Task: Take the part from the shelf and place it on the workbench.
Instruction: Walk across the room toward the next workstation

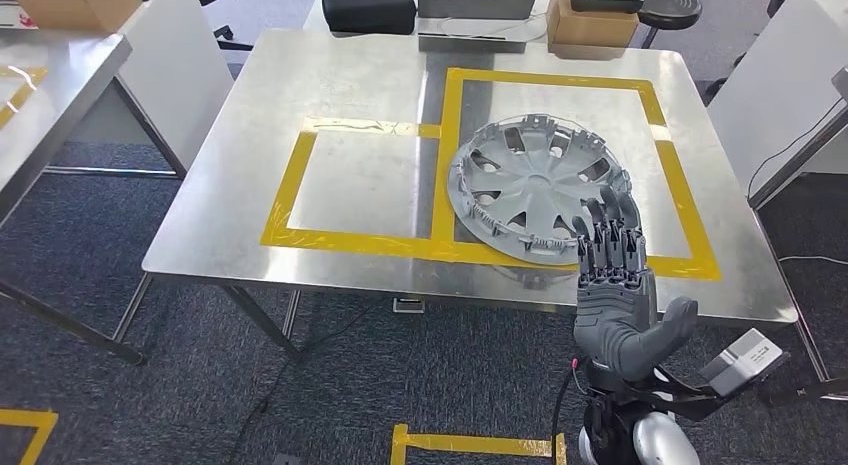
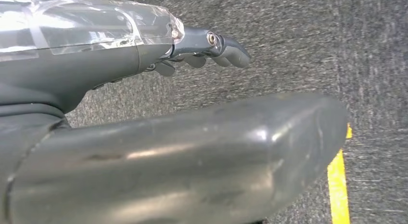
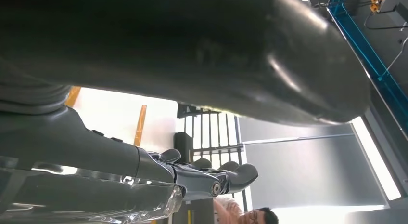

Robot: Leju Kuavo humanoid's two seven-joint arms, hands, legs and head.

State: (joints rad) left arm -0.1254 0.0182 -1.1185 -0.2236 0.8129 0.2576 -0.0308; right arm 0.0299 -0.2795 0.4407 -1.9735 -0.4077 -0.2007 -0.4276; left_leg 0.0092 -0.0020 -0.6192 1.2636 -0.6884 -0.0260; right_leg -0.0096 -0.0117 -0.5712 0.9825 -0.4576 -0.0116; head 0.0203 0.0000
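One grey spoked part [image 1: 540,185] flat on workbench [image 1: 370,175], right hand [image 1: 615,285] released, left hand [image 2: 207,50] empty

Bright, even light; tabletop [image 1: 380,175] glare

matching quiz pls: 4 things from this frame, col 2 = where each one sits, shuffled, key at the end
Things
1. hubcap
2. right hand
3. cardboard box
4. left hand

Places
A. over the grey carpet, near a yellow floor line
B. flat on the steel table, across the yellow tape between the two marked squares
C. past the table's far edge
D. at the table's near edge, palm up, fingers apart, beside the hubcap's rim

Pairs: 1-B, 2-D, 3-C, 4-A
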